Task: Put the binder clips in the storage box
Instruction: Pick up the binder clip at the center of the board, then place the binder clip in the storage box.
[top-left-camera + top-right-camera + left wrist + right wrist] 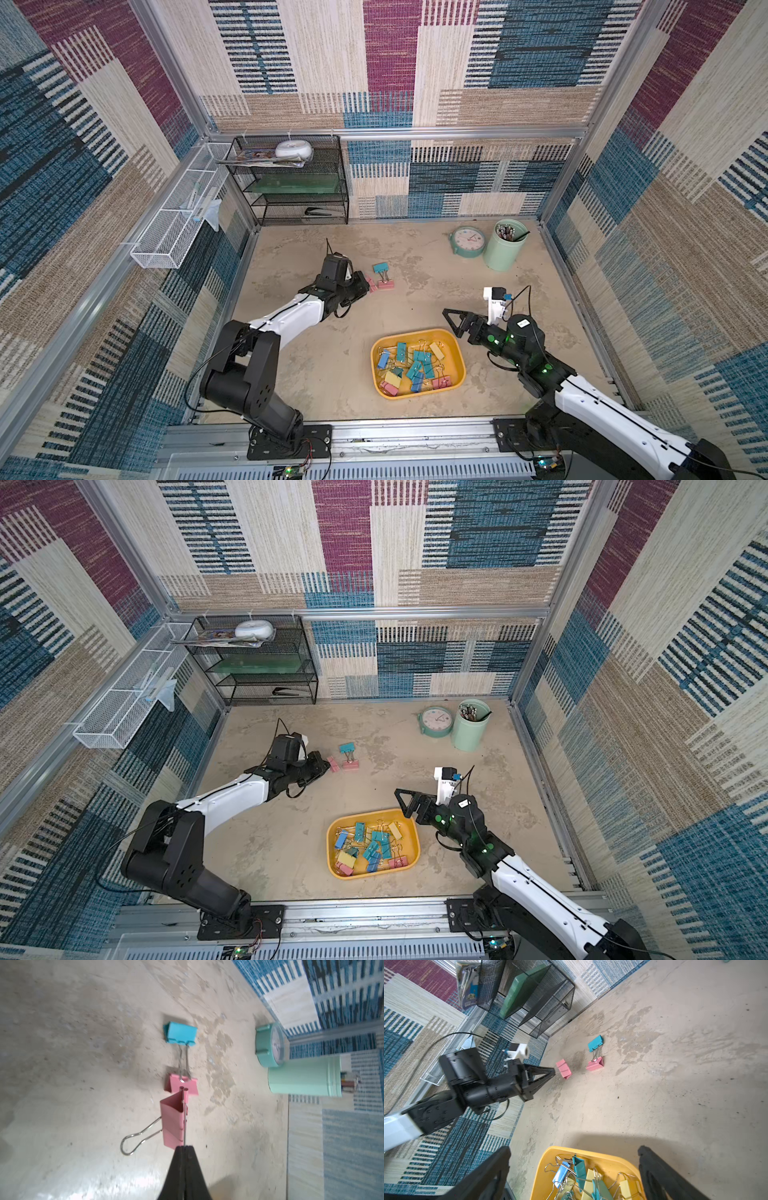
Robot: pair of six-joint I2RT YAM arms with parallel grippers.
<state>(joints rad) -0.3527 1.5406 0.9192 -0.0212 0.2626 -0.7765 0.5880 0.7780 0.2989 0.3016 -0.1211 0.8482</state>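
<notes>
Taking 12 o'clock as the back wall in a top view, the left gripper (pixel 184 1148) is pinched tight on a wire handle of a pink clip (pixel 172 1122), whose body reaches past the tips toward 2 o'clock. The box (pixel 453 361), holding most clips, lies at 5 o'clock from that grip, so the carry likely swings to the front and right. The right gripper (pixel 446 313) hangs spread wide and empty at the box's 1 o'clock corner; a second pink clip (pixel 385 284) and a teal clip (pixel 380 268) lie loose just beyond the held one.

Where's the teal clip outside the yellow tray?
In both top views the teal clip lies left of centre, just beyond the loose pink clip, near the left gripper.
</notes>
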